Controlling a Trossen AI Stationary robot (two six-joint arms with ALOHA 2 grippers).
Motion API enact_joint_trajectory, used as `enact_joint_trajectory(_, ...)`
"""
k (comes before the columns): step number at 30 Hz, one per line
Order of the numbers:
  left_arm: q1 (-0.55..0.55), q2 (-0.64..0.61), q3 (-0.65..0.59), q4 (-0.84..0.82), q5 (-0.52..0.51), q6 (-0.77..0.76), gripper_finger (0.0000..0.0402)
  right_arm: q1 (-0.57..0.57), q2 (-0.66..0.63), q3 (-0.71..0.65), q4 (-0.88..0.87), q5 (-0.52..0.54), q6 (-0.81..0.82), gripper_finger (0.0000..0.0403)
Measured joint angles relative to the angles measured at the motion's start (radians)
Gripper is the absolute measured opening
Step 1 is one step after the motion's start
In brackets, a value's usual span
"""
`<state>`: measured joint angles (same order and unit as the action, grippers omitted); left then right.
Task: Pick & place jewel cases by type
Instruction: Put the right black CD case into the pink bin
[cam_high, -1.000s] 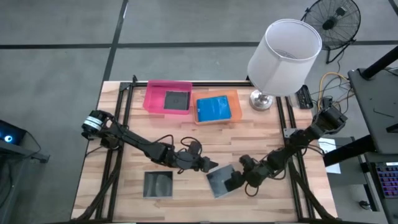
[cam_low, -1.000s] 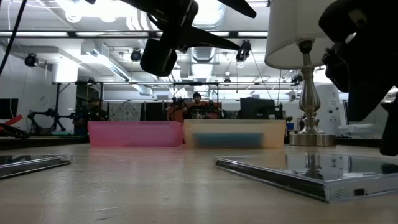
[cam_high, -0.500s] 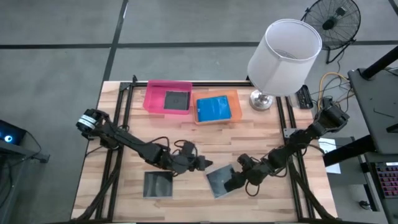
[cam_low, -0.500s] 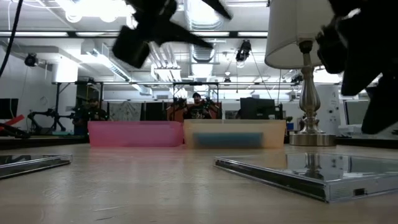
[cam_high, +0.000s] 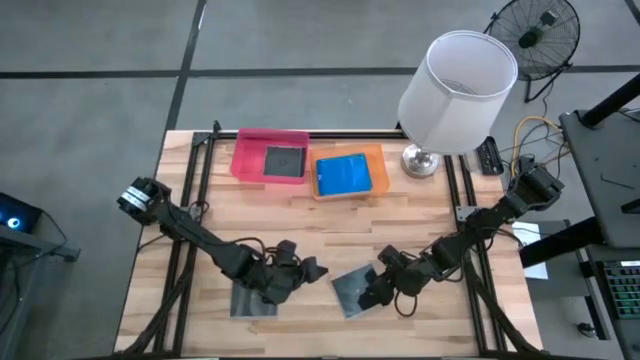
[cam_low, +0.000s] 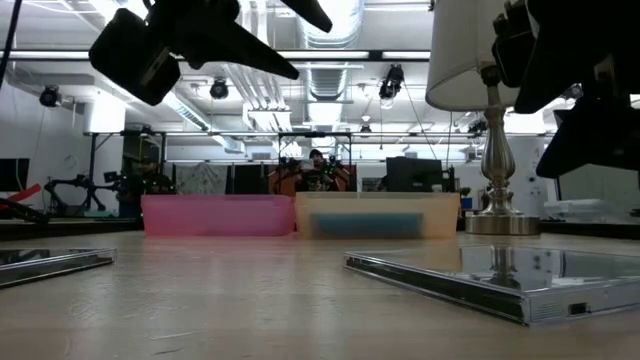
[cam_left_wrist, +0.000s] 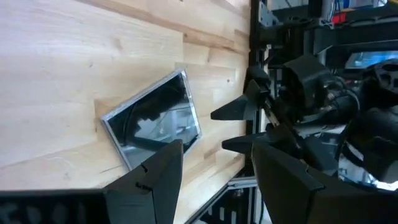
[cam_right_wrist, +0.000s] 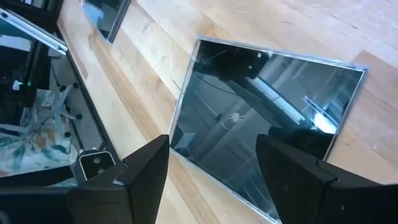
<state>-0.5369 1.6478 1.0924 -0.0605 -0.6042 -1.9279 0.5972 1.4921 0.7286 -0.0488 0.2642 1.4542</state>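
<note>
Two dark square jewel cases lie flat on the wooden table near its front edge: one at front left (cam_high: 250, 298), partly under my left arm, and one at front centre (cam_high: 350, 290). My left gripper (cam_high: 316, 270) hangs open between them, above the table, holding nothing. My right gripper (cam_high: 370, 294) is open over the centre case's right edge (cam_right_wrist: 261, 112) and stands clear above it in the low view (cam_low: 585, 90). At the back, another dark case lies in the pink tray (cam_high: 283, 162) and a blue case in the orange tray (cam_high: 343, 175).
A lamp with a big white shade (cam_high: 457, 88) stands on its metal base (cam_high: 420, 160) at the back right, beside the orange tray (cam_high: 376, 160). Black frame rails run along both table sides. Bare wood lies between the trays and the two cases.
My left gripper has swung toward the table's left edge, away from the centre case and toward the front-left case, and has rolled about its own axis. My right gripper has risen a little above the centre case and rolled too. Both cases have stayed where they were.
</note>
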Motion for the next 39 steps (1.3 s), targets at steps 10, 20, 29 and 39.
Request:
enact_joint_trajectory(10, -0.012, 0.076, 0.0, -0.009, 0.137, -0.075, 0.0174, 0.0, 0.0, -0.002, -0.042, -0.03, 0.003, 0.0235)
enact_joint_trajectory(20, -0.045, 0.214, 0.012, 0.111, 0.141, -0.245, 0.0174, 0.0, 0.0, -0.003, -0.146, -0.064, 0.027, 0.0235)
enact_joint_trajectory(29, -0.046, 0.359, 0.129, 0.147, 0.142, -0.28, 0.0174, 0.0, 0.0, -0.003, -0.155, -0.064, 0.017, 0.0235)
enact_joint_trajectory(39, -0.047, 0.398, 0.149, 0.135, 0.143, -0.277, 0.0104, 0.0, 0.0, -0.003, -0.157, -0.064, -0.004, 0.0235)
